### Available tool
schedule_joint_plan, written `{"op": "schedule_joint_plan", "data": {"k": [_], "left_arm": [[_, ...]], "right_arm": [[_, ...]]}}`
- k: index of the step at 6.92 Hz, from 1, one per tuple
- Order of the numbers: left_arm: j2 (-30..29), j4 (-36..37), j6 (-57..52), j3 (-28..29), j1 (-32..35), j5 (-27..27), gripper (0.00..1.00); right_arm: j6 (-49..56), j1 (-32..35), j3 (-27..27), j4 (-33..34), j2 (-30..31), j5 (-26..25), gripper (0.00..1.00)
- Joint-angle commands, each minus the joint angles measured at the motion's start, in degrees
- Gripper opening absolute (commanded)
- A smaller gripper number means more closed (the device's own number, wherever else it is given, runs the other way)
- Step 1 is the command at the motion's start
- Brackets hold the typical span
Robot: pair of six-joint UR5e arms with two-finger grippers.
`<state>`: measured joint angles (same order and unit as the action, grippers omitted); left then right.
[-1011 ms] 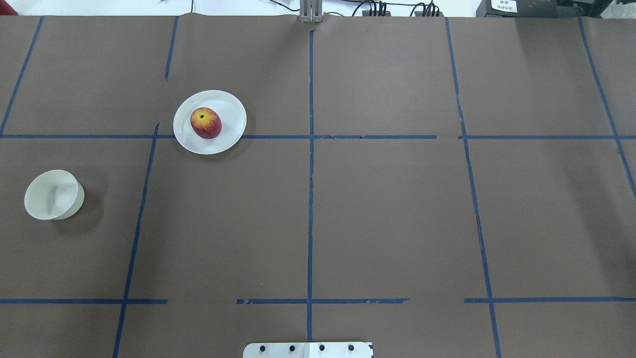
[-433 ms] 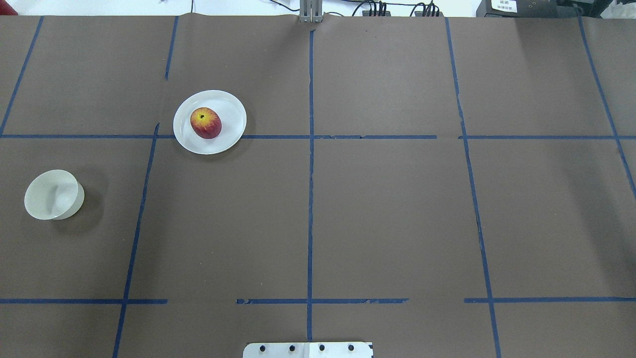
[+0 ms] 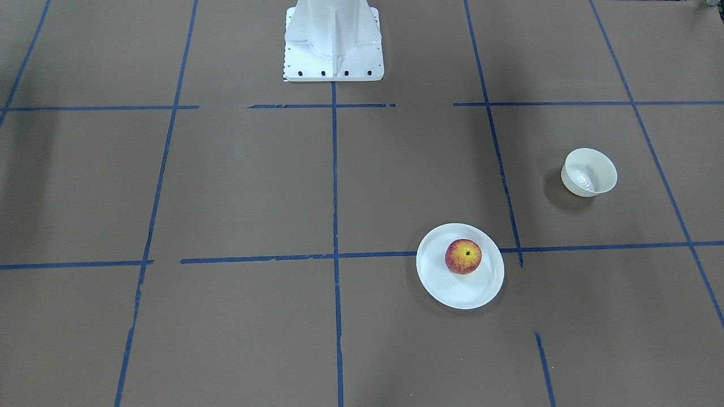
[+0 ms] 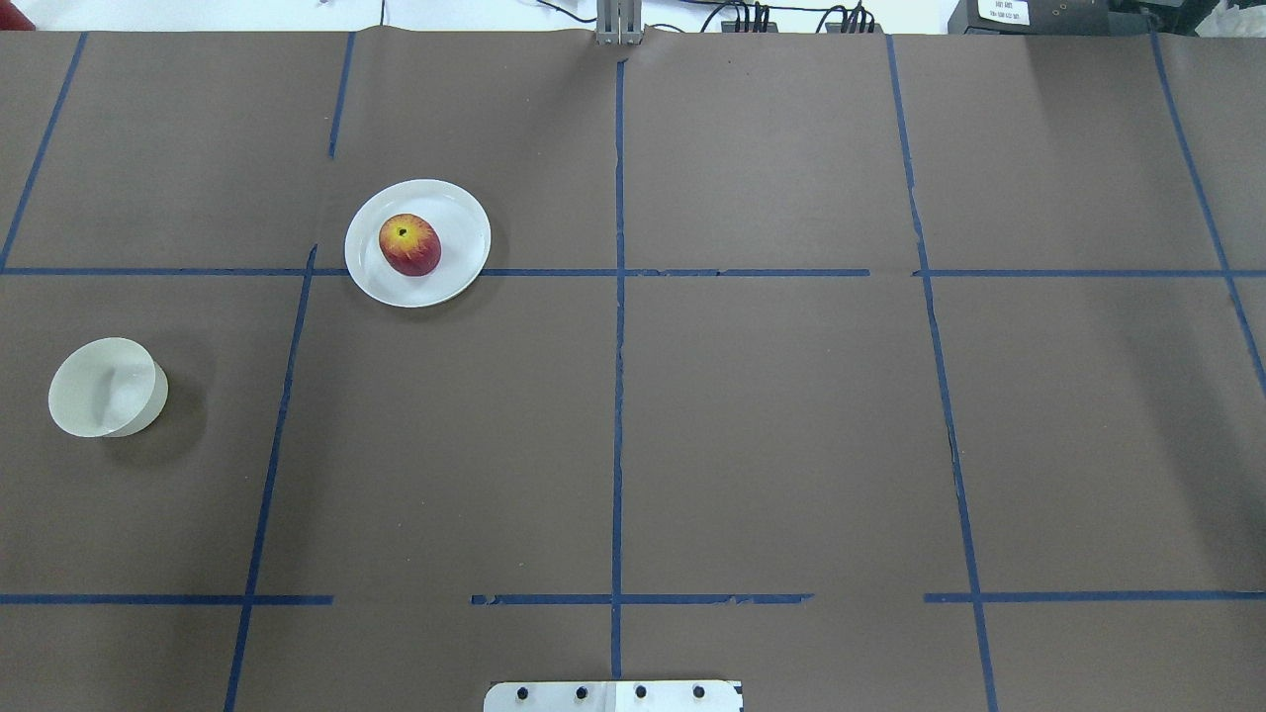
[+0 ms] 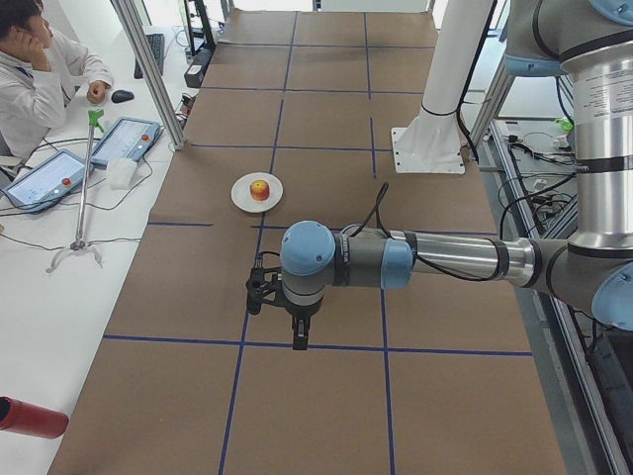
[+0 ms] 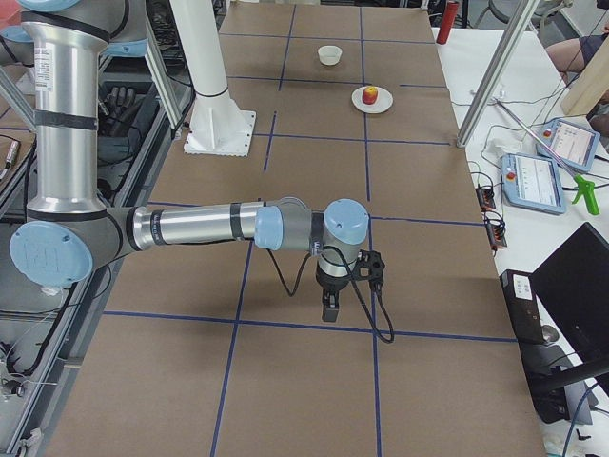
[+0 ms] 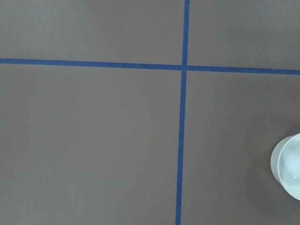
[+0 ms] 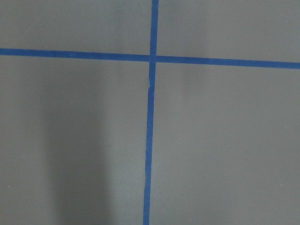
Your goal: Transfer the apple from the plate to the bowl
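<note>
The red apple [image 4: 409,244] with its yellow patch sits on the white plate [image 4: 455,213] on the robot's left side; it also shows in the front-facing view [image 3: 463,256] on the plate [image 3: 452,291]. The cream-white bowl [image 4: 107,387] stands empty further left and nearer the robot, also in the front-facing view [image 3: 589,172] and at the left wrist view's right edge [image 7: 288,171]. My left gripper [image 5: 299,341] and right gripper [image 6: 328,312] show only in the side views, high above the table; I cannot tell whether they are open or shut.
Brown paper with blue tape lines covers the table [image 4: 771,415]. The robot's white base [image 3: 333,39] stands at the near middle edge. A person [image 5: 40,69] sits at a side desk with tablets [image 5: 124,141] beyond the table's far edge.
</note>
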<state>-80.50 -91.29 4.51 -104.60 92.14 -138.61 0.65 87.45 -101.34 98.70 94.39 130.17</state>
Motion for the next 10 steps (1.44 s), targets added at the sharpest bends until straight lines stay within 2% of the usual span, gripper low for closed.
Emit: {"op": "schedule_joint_plan", "data": {"k": [1,3,4,5,6,7,8,9,10], "left_arm": [[-3.93,-10.26,21.92,-0.43,-15.06,-0.88,1.00],[-14.38,-10.84,41.02,-0.26,-24.41,-0.61,1.00],[-19.47,-10.58,50.50,0.62,-31.33,2.26,1.00],[-23.87,-10.40,57.73,1.23,-37.23,7.34,1.00],[-29.57,-10.49,62.24,5.68,-39.38,8.78,1.00],[-37.11,-10.49,64.81,14.16,-40.79,8.88,1.00],[-40.67,-10.49,65.18,19.38,-41.24,9.67,1.00],[-41.49,-10.57,69.45,19.69,-43.16,13.76,1.00],[-44.45,-10.57,71.23,22.22,-43.88,14.94,1.00]], "right_arm": [[-0.04,0.00,0.00,0.00,0.00,0.00,1.00],[0.05,0.00,0.00,0.00,0.00,0.00,1.00],[-0.04,0.00,-0.09,0.00,0.00,0.00,1.00],[0.05,0.00,0.00,0.00,0.00,0.00,1.00],[-0.04,0.00,0.00,0.00,0.00,0.00,1.00],[-0.04,0.00,-0.09,0.00,0.00,0.00,1.00],[0.05,0.00,-0.09,0.00,0.00,0.00,1.00],[-0.04,0.00,-0.09,-0.09,0.00,0.00,1.00],[-0.04,0.00,0.00,0.00,0.00,0.00,1.00]]}}
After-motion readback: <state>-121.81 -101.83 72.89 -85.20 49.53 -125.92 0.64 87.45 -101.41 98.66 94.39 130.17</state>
